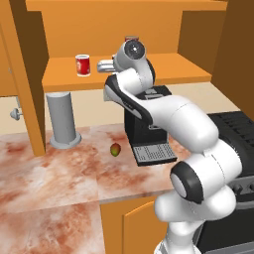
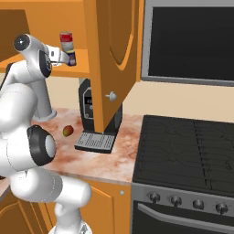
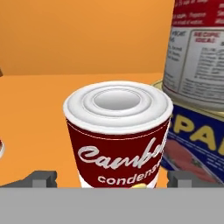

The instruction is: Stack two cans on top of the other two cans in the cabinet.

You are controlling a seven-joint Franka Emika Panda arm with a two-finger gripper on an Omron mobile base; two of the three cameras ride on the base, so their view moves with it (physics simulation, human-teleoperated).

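On the shelf board (image 3: 35, 113) of the cabinet (image 1: 168, 67), a dark red and white can (image 3: 117, 131) stands upright just ahead of my gripper (image 3: 113, 179). The jaws are open, one fingertip on each side of the can's lower part, apart from it. Close on its right sits the squat blue can with a yellow label (image 3: 197, 140) (image 2: 72, 58), with a red and greyish can (image 3: 197, 48) (image 2: 66, 40) (image 1: 131, 38) upright on top of it. A bright red can with a white rim (image 1: 83, 65) stands alone, left of the gripper (image 1: 101, 66).
Below the cabinet, a black coffee machine (image 1: 149, 139) stands on the marble counter, with a grey cylinder (image 1: 63, 119) and a small fruit (image 1: 115, 149) to its left. The open cabinet door (image 2: 114, 59) hangs right of the shelf. A stove (image 2: 183, 151) lies farther right.
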